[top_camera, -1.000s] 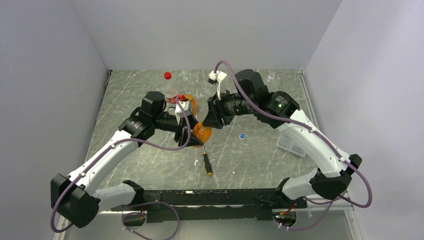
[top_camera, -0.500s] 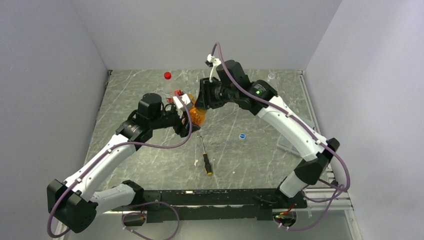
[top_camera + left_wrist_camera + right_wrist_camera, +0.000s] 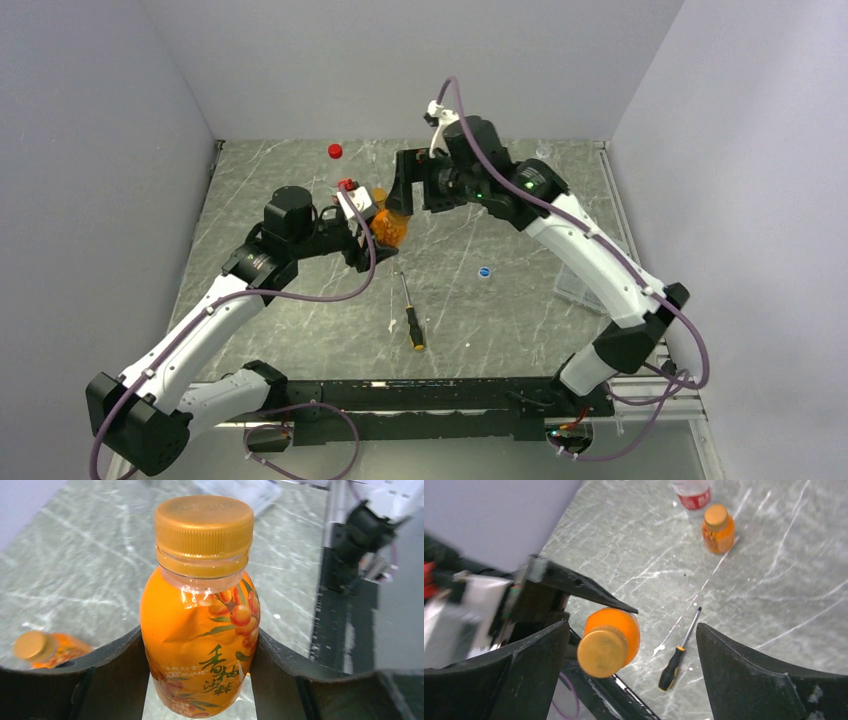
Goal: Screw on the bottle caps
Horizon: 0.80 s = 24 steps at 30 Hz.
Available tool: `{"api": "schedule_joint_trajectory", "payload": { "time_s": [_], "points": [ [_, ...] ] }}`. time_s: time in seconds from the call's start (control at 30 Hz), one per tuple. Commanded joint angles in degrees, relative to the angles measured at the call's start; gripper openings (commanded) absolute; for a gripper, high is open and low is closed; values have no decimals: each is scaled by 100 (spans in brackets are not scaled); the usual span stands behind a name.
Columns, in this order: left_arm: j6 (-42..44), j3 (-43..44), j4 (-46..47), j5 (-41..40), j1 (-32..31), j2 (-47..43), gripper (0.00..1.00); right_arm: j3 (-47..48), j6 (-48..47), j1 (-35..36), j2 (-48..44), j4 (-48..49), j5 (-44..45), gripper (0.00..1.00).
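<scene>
ABOVE THE TABLE: My left gripper (image 3: pixel 199 635) is clamped on an orange bottle (image 3: pixel 195 605), fingers (image 3: pixel 120 675) pressing its sides. It holds the bottle up, neck pointed twd my right gripper (image 3: pixel 632 626). The orange cap (image 3: pixel 203 527) sits square on the neck. I judge it screwed on, tho how tight I can't tell. My right jaws stand wide apart w/ the cap between them, touching neither side, so no grip there.

Done so far, as I read it: 2 orange bottles capped. The 2nd orange bottle (image 3: pixel 718 527) stands on the table (image 3: pixel 480 320) w/ its cap on, just beside the clear bottle (image 3: pixel 694 492) w/ the red label. That bottle's top is cut off in the right wrist view. From above, a red cap (image 3: pixel 335 151) shows at the far side. I can't tell if it's on the clear bottle or loose behind it.

Left to do, prob.: a blue cap (image 3: pixel 485 271) lies loose on the table, well apart from any bottle. A tiny bottle (image 3: pixel 543 152) near the far right corner is too small to tell capped or not. The screwdriver (image 3: pixel 410 320) and box (image 3: pixel 585 285) lie aside, no part in this. Next, I judge: close my right jaws on the held bottle's cap again, then turn it further.
</scene>
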Motion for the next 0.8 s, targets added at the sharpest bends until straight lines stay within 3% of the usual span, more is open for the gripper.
{"api": "schedule_joint_trajectory", "payload": {
  "time_s": [0.0, 0.13, 0.23, 0.67, 0.77],
  "points": [
    [51, 148, -221, 1715, 4, -11, 0, 52, -1199, -63, -804, 280, -873, 99],
    [22, 299, -432, 2789, 3, 147, 0, -315, -2103, -56, -1146, 119, -2396, 99],
    [4, 432, -576, 3350, 4, 358, 0, -552, -2529, -50, -1293, -73, -2906, 99],
    [-134, 606, -617, 3959, 3, 647, 0, -611, -2988, 132, -1117, -484, -3045, 94],
    [-110, 614, -657, 3944, 3, 643, 0, -601, -2980, 176, -1057, -473, -3006, 86]
  ]
}}
